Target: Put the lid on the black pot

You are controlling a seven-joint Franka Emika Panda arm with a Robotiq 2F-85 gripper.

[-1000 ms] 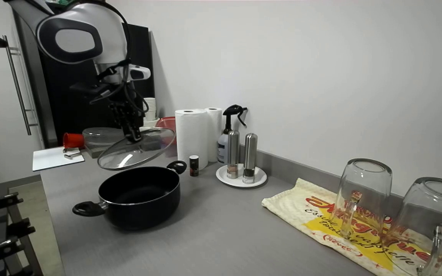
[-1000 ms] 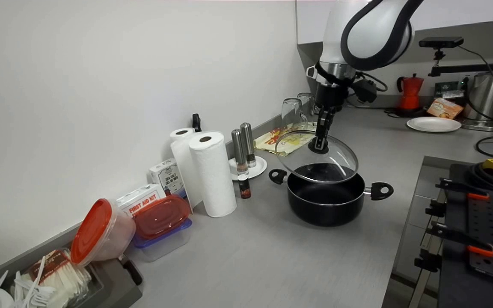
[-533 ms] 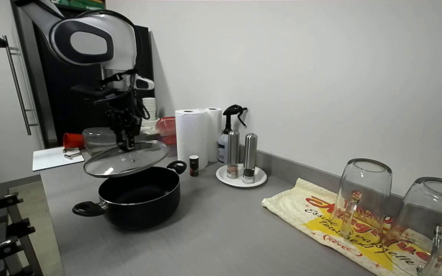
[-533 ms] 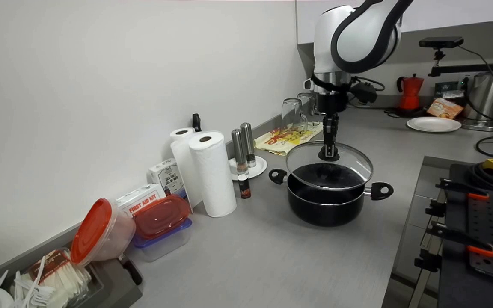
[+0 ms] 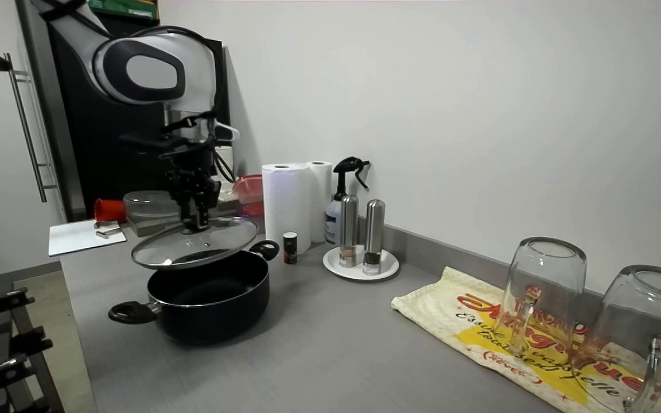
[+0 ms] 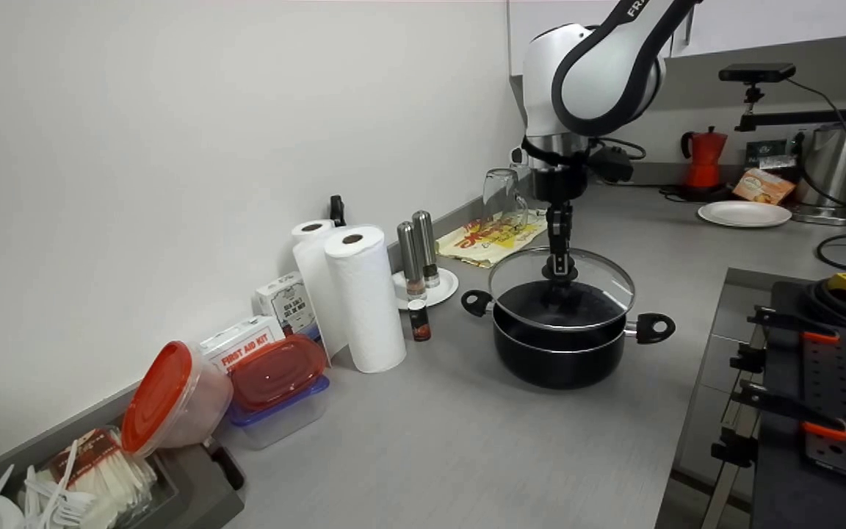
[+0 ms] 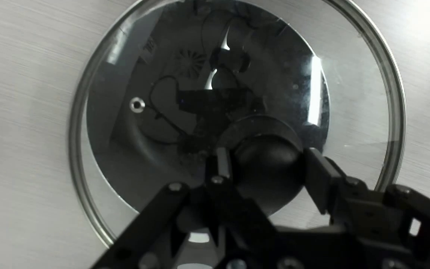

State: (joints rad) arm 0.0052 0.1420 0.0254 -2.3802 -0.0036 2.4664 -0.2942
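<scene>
The round glass lid (image 5: 228, 240) hangs slightly tilted above the black pot (image 5: 216, 318), apart from its rim, in both exterior views. My gripper (image 6: 559, 268) holds it from above, fingers closed on either side of its dark knob (image 7: 267, 158). In the wrist view, the lid's metal rim (image 7: 397, 112) circles most of the picture; the dark pot shows through the glass, near the middle, with grey counter visible on both sides. The pot (image 6: 559, 364) stands upright on the counter, its front inside uncovered below the lid's edge.
Near the pot stand a small dark shaker (image 5: 290, 248), paper towel rolls (image 6: 368, 308) and a white plate (image 5: 389, 265) with two metal mills. Two glass jugs rest on a printed cloth (image 5: 451, 287). Plastic containers (image 6: 276, 375) lie along the wall.
The lid and my gripper have come down closer to the pot. The lid is more level than a second ago, and the arm stands more upright. The grip on the knob continues.
</scene>
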